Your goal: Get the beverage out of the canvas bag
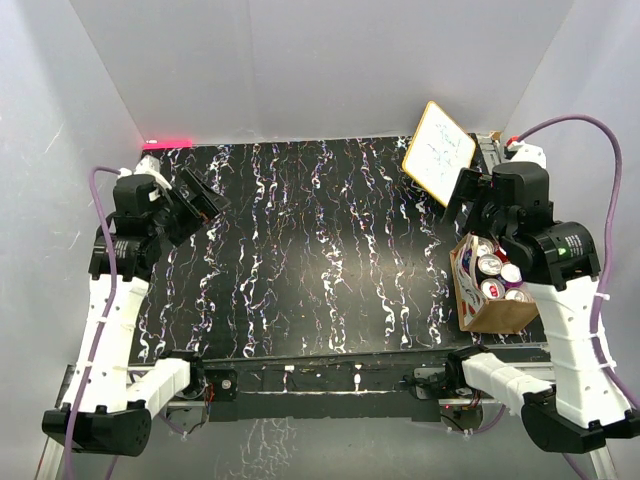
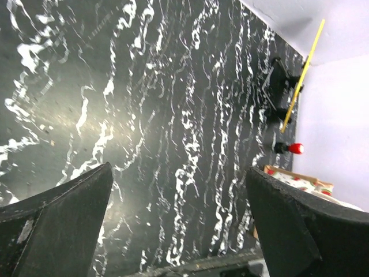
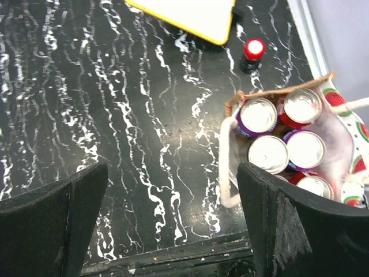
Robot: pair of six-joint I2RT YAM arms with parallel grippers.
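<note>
Tan-brown cloth is forming the canvas bag, which is sitting upright at the right near corner of the surface, just beside the right arm. Its mouth is gaping open, its pale lining (printed with watermelon slices) is showing at the rim, and a cream handle is drooping over one side. Inside, beverage cans are standing packed together, at least five tops showing, some purple-rimmed and some red. Every can in view is sitting in the bag, so the task is looking not yet begun: reaching in, gripping a can and lifting it clear are all remaining. Above the bag and a little off to one side, the right jaws are hovering, spread wide and holding nothing. Over the far left of the surface, well apart from the bag, the left jaws are hanging equally wide and empty. At the back right a yellow-edged whiteboard is leaning.
</note>
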